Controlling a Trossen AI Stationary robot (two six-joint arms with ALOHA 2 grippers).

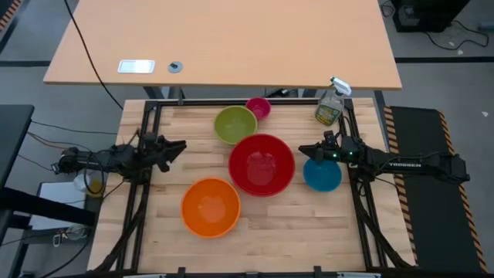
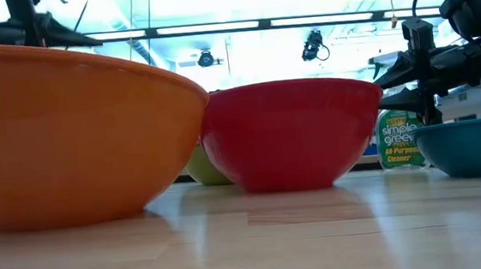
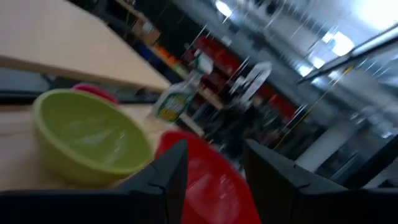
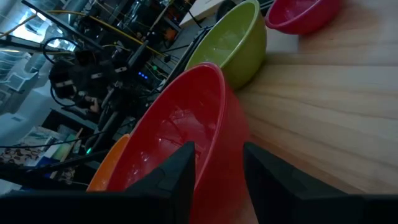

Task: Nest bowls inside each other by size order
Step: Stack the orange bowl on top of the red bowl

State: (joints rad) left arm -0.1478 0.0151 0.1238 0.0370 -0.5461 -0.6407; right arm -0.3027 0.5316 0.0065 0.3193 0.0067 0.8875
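Right claw (image 1: 307, 149) hangs spread between the red bowl (image 1: 262, 164) and the blue bowl (image 1: 322, 174), above the blue one's rim, pinching nothing; its arm stretches level from the table's right edge, fingers pointing at the red bowl. Left claw (image 1: 179, 146) is also spread and empty, its arm lying level from the left edge, aimed toward the green bowl (image 1: 235, 124) and red bowl. All five bowls sit separately, none nested: red in the middle, orange (image 1: 210, 205) near the front left, green behind red, pink (image 1: 258, 107) just beside green at the back, blue to red's right. A spray bottle (image 1: 330, 105) stands at the back right corner.
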